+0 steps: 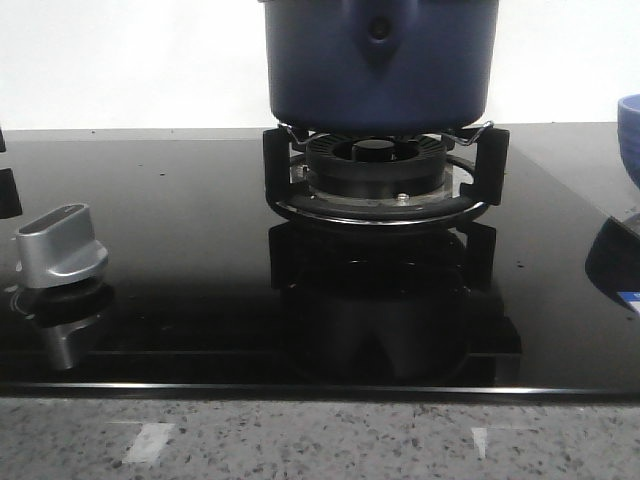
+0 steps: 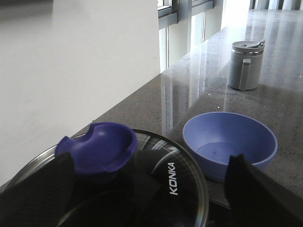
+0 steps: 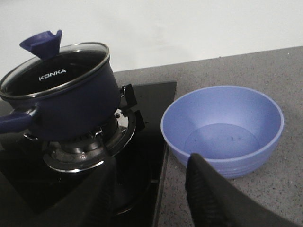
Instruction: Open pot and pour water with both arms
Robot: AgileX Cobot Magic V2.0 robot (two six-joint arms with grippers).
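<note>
The dark blue pot (image 1: 380, 60) stands on the gas burner (image 1: 378, 175) at the back centre, and it also shows in the right wrist view (image 3: 66, 106). Its glass lid (image 2: 180, 184), marked KONKA, is on, with a dark blue knob (image 2: 97, 146) on top. My left gripper (image 2: 149, 191) is open just above the lid; one finger (image 2: 40, 189) is beside the knob, the other (image 2: 258, 191) is out toward the bowl. My right gripper (image 3: 151, 191) is open and empty, low over the hob's edge between the pot and a lighter blue bowl (image 3: 222, 127). Neither gripper shows in the front view.
The blue bowl (image 2: 229, 139) sits on the speckled counter right of the hob, at the right edge of the front view (image 1: 630, 130). A grey lidded jug (image 2: 246, 64) stands farther along the counter. A silver knob (image 1: 60, 245) sits on the black glass hob at the left. The pot's long handle (image 3: 12, 120) sticks out toward the front camera.
</note>
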